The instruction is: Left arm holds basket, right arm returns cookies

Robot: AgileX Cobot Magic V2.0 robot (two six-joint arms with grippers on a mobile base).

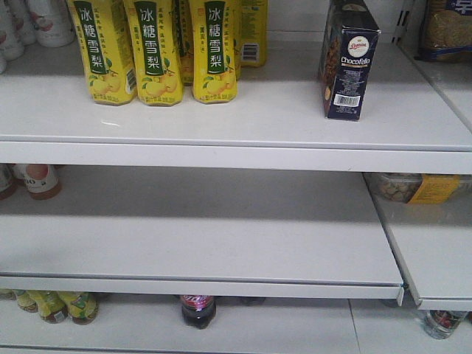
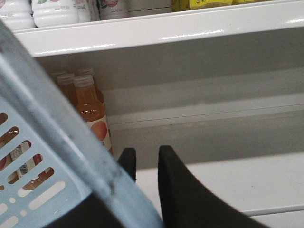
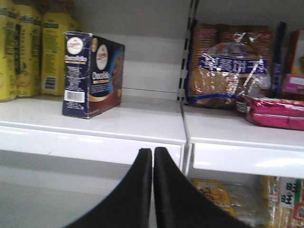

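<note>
Basket (image 2: 57,156) clamped by left gripper (image 2: 145,159); cookies (image 1: 348,63) on shelf (image 1: 236,129); right gripper (image 3: 153,159) closed, empty.

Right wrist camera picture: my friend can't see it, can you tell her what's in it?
A dark navy cookies box stands upright on a white shelf, beside yellow bottles. The right gripper sits below, jaws shut and empty. Cookie bags fill the next shelf.

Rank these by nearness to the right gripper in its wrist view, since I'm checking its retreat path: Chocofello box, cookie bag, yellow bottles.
From the right gripper:
1. Chocofello box, upper left, on the shelf.
2. Cookie bag, upper right, further back.
3. Yellow bottles, far left.
</note>
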